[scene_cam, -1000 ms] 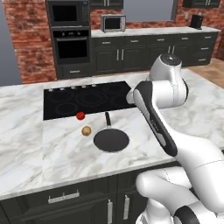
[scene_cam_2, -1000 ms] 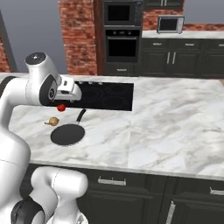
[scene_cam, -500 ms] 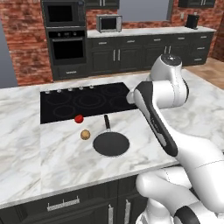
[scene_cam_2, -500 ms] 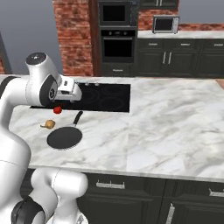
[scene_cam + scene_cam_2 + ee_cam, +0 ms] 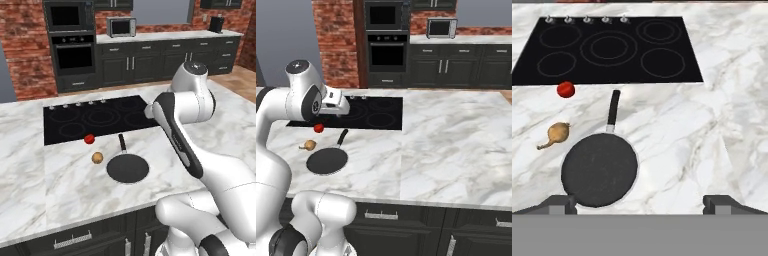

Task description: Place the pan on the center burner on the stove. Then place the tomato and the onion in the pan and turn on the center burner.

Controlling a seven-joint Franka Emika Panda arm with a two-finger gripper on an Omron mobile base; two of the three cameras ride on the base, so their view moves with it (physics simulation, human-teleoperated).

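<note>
- Right now my tool [image 5: 640,202] hangs above the marble worktop [image 5: 677,135] with its jaws spread wide and nothing between them; in the hand view the two dark fingertips [image 5: 559,204] stand far apart.
- The pan [image 5: 599,168] sits flat on the worktop, just on the near side of the stove [image 5: 677,74], with its black handle pointing away toward the stove's front edge.
- In the left base view the pan [image 5: 128,167] lies near my arm's left side.
- The tomato [image 5: 565,89] rests on the worktop just beside the stove's near edge, to the left of the handle.
- The onion [image 5: 557,132] lies on the worktop nearer than the tomato, close to the pan's left rim but not touching it.
- The center burner [image 5: 608,47] is bare, ringed by four smaller circles.
- A row of five silver knobs [image 5: 586,19] runs along the stove's far edge.
- In the right base view the tomato [image 5: 318,128] and onion [image 5: 310,145] sit left of the pan [image 5: 327,160].
</note>
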